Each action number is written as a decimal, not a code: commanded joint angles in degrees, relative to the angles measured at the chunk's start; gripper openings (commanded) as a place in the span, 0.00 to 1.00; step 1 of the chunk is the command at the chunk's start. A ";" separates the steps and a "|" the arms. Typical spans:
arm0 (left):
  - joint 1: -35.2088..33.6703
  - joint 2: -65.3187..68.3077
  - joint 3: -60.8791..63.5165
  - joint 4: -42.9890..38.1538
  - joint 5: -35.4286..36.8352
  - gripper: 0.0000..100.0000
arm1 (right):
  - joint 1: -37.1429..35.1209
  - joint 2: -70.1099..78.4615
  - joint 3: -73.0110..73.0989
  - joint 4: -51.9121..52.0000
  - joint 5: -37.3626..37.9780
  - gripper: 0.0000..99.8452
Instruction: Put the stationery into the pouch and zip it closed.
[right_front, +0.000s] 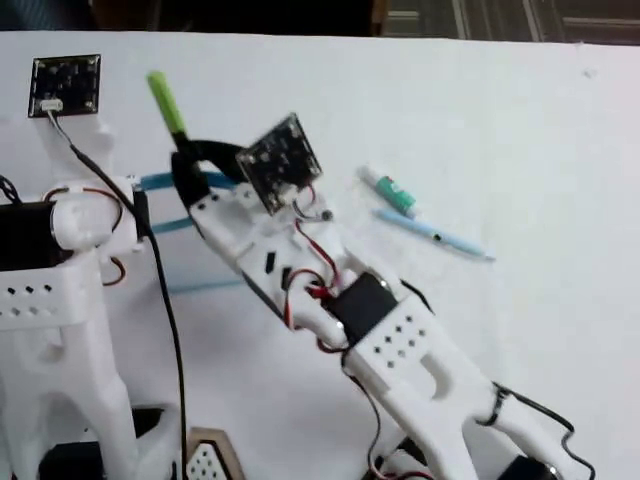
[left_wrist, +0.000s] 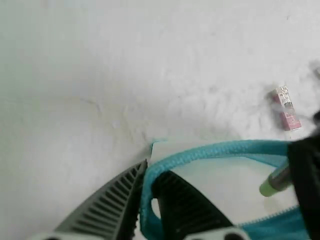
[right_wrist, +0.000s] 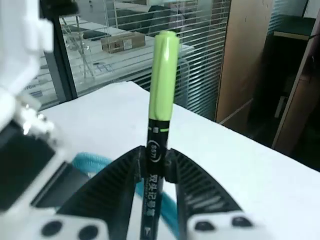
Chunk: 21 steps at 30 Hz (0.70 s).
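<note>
White bench (right_front: 520, 110) with window blinds (right_wrist: 200, 45) behind it, right pincer (right_wrist: 154, 156) clamped on a green highlighter (right_wrist: 163, 75), left pincer (left_wrist: 150, 172) pinching the zipper edge of the teal pouch (left_wrist: 225, 149).

Highlighter (right_wrist: 159, 125) lime-green cap, black barrel; pouch (left_wrist: 220, 149) teal-edged; pen (right_front: 435, 233) light blue.

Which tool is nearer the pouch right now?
Left. The left tool is shut on the zipper edge of the pouch, so it touches it. The right tool holds the highlighter over the pouch opening, close but seemingly not touching.
</note>
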<state>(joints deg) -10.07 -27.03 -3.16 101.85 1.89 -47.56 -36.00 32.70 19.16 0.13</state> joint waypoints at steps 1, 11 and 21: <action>-0.48 0.75 -0.62 0.09 0.18 0.02 | -0.31 -5.76 2.02 0.40 0.62 0.15; -0.48 1.01 -0.62 0.00 0.18 0.02 | -1.54 -12.09 1.85 5.58 0.18 0.19; -0.48 0.75 -0.62 0.09 0.18 0.02 | 19.65 -8.66 -19.43 23.96 0.18 0.19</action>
<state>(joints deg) -10.07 -26.86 -3.16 101.85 1.89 -35.34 -46.29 18.73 37.54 0.13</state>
